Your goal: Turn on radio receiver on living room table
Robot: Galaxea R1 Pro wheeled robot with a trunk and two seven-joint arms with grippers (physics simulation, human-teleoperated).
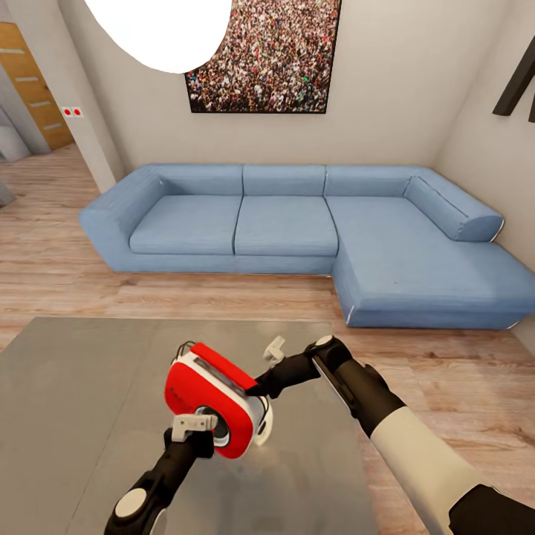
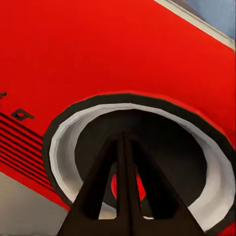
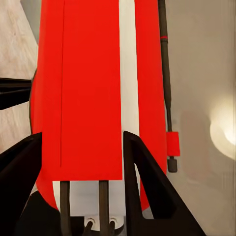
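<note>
Living room: light wood floor (image 1: 67,275), blue L-shaped sofa (image 1: 297,238) against far wall, crowd picture (image 1: 264,56) above. Near, glossy grey table (image 1: 67,401). Above it, tilted red radio receiver (image 1: 212,401), grasped by right gripper (image 3: 81,147). Left gripper (image 2: 123,142), fingers clenched together, touches its dial (image 2: 142,157).

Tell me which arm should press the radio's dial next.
Left. The left gripper, fingers shut, already points at the dial of the radio receiver. The right gripper is busy, clamped on its body.
</note>
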